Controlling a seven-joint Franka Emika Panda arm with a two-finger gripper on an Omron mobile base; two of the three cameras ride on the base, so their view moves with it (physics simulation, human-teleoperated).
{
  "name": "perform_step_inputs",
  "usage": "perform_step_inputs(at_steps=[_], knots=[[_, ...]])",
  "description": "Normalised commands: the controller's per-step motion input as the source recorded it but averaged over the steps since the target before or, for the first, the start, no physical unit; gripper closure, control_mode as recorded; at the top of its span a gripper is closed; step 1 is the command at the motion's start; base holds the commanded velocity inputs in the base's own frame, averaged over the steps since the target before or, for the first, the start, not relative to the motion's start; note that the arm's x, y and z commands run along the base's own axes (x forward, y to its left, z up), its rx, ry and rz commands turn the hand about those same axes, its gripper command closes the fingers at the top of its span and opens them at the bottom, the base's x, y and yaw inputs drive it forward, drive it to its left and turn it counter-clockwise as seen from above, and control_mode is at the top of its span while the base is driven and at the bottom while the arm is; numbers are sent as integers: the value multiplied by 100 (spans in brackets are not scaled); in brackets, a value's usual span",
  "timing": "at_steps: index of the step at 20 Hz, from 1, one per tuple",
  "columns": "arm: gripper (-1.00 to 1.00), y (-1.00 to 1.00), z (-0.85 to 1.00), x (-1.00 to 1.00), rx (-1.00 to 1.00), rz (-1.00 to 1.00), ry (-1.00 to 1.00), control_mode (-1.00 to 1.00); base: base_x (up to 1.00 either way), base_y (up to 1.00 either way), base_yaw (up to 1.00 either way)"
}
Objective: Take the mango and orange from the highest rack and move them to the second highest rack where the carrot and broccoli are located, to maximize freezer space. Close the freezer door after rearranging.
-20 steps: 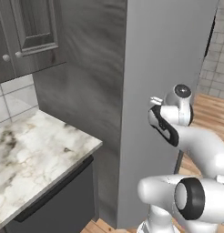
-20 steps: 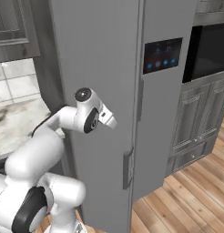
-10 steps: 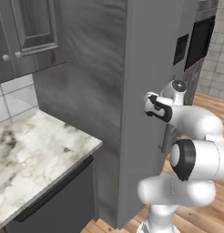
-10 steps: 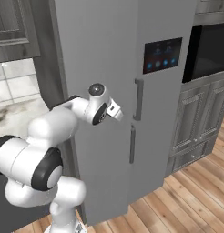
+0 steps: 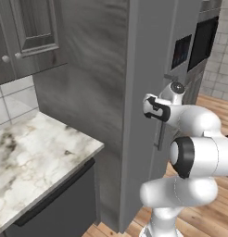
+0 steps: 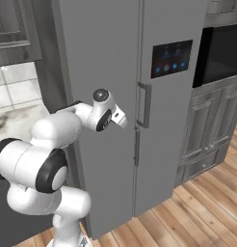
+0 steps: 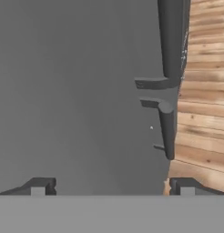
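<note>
Gripper (image 6: 124, 118) poised before a closed freezer door (image 6: 103, 72), jaws spread wide and empty.

The fingertips (image 7: 38, 186) stand well apart, close to the grey door panel and left of its two dark handles (image 7: 167, 129), touching neither. Upper handle (image 6: 145, 105) sits just beyond the hand; a control panel (image 6: 171, 59) and wall oven (image 6: 221, 53) lie farther right, a marble counter (image 5: 37, 157) to the left.
</note>
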Motion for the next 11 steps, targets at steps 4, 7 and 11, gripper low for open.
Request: perform_step_inputs(at_steps=[4, 7, 11], knots=[[-100, 39, -20, 4, 0, 3, 0, -100, 0, 0, 0], [-100, 38, -17, 1, 0, 7, 0, -100, 0, 0, 0], [-100, 42, -16, 0, 0, 10, 0, -100, 0, 0, 0]])
